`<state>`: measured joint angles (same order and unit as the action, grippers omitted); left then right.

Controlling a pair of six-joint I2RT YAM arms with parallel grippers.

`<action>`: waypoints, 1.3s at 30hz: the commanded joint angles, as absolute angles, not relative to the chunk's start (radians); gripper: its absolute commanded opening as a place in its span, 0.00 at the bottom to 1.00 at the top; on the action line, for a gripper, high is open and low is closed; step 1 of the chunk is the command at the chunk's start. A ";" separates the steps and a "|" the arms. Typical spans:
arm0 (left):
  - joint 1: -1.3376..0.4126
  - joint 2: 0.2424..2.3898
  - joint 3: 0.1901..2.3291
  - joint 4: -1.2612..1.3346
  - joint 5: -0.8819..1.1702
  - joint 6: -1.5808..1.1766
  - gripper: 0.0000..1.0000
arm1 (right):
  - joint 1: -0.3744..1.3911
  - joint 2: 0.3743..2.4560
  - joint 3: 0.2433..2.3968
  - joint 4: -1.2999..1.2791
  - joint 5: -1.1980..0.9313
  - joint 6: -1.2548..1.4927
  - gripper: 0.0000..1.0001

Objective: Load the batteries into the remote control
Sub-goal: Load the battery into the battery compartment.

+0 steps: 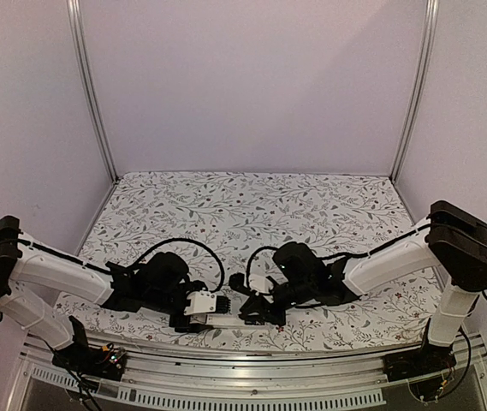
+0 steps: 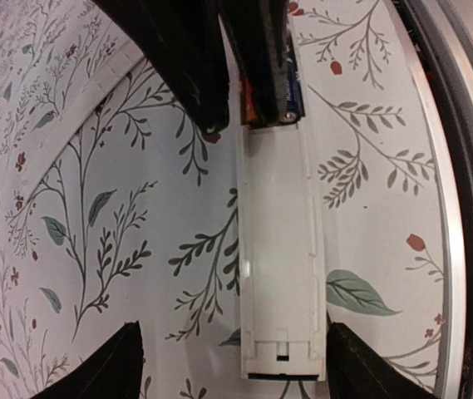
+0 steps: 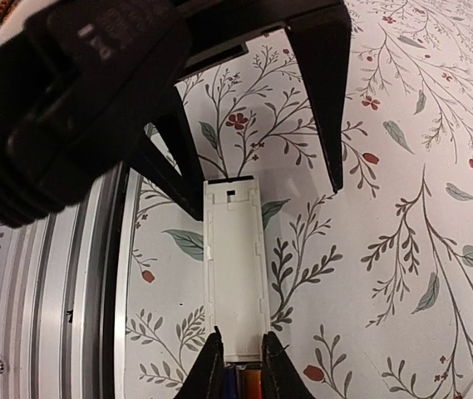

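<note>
The white remote control [image 1: 226, 319] lies on the floral cloth at the table's near edge, lengthwise between my two grippers, hollow back side up [image 2: 278, 249] [image 3: 236, 266]. My left gripper [image 1: 216, 310] [image 2: 232, 332] is open, its fingers on either side of one end of the remote; one finger is close against the edge. My right gripper [image 1: 253, 310] [image 3: 242, 335] is nearly shut at the remote's other end, around a small blue and orange-red battery [image 3: 240, 386] [image 2: 290, 91]. I cannot tell if one or two batteries sit there.
The metal rail [image 1: 252, 360] of the table's near edge runs right beside the remote [image 2: 460, 166] [image 3: 78, 274]. A thin flat white strip [image 2: 78, 96] lies on the cloth on the remote's far side. The floral cloth [image 1: 252, 205] stretches back to the walls.
</note>
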<state>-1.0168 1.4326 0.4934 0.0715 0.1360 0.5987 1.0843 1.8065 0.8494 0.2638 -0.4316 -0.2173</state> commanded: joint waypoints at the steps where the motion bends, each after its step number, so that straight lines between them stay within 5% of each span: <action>1: -1.033 1.431 0.506 0.092 0.124 0.595 0.75 | 1.084 1.845 0.826 0.282 -0.439 -0.216 0.15; 12: -1.035 1.437 0.506 0.095 0.117 0.595 0.75 | 1.084 1.825 0.766 0.290 -0.383 -0.226 0.12; 18: -1.053 1.442 0.499 0.108 0.095 0.604 0.73 | 1.085 1.801 0.745 0.259 -0.388 -0.250 0.03; 30: -1.086 1.425 0.500 0.144 0.093 0.602 0.70 | 1.085 1.766 0.718 0.212 -0.364 -0.275 0.04; 36: -1.094 1.357 0.532 0.193 0.180 0.549 0.65 | 1.072 1.692 0.770 0.192 -0.391 -0.219 0.17; 39: -1.108 1.388 0.567 0.170 0.208 0.547 0.51 | 1.035 1.607 0.744 0.198 -0.446 -0.164 0.38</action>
<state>-1.0794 1.3754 0.5144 0.1524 0.1455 0.5716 1.0718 1.7210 0.7471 0.2214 -0.3969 -0.2302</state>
